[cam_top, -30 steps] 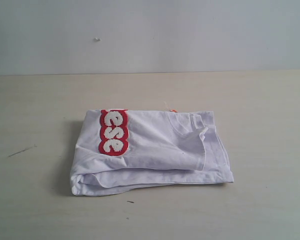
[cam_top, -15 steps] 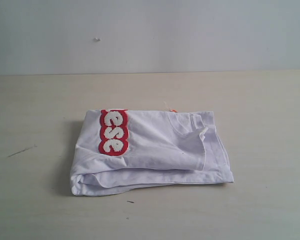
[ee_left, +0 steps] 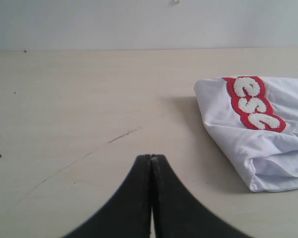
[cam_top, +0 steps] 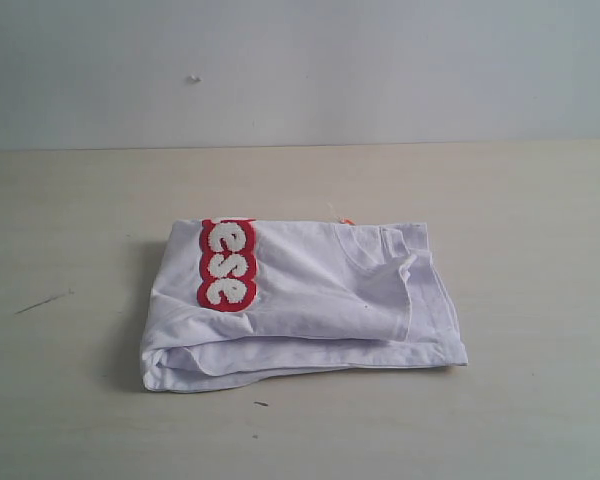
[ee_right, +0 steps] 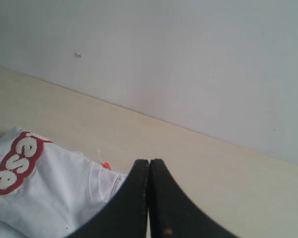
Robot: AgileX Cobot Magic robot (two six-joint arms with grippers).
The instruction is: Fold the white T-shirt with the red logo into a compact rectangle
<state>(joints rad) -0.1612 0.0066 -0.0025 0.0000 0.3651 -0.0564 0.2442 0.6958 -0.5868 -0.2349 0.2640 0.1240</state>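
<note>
Left gripper: jaws pressed together, nothing between them, over bare table. Right gripper: likewise closed and empty, raised.

Item: T-shirt, one.

Location: folded on the table. Well apart from the left gripper, ahead of its tips and toward the right arm's side. Nearer the right gripper, below its tips and toward the left arm's side. I saw neither gripper touching it.

Condition: several layers stacked as a rough rectangle. Logo face up at the end nearest the left gripper; collar and orange tag at the end nearest the right. Lower layers bulged out along the edge facing the exterior camera.

Handling, my judgement: light, thin, limp cloth that would sag and shed its folds if lifted by one point. The logo looked thicker and probably gave its end some body. I expected the bundle to slide readily on the smooth table.

Hold, my judgement: pinch through all layers at an edge, one gripper at the logo end and one at the collar end, jaws opened first. I rated the fold near complete.
</note>
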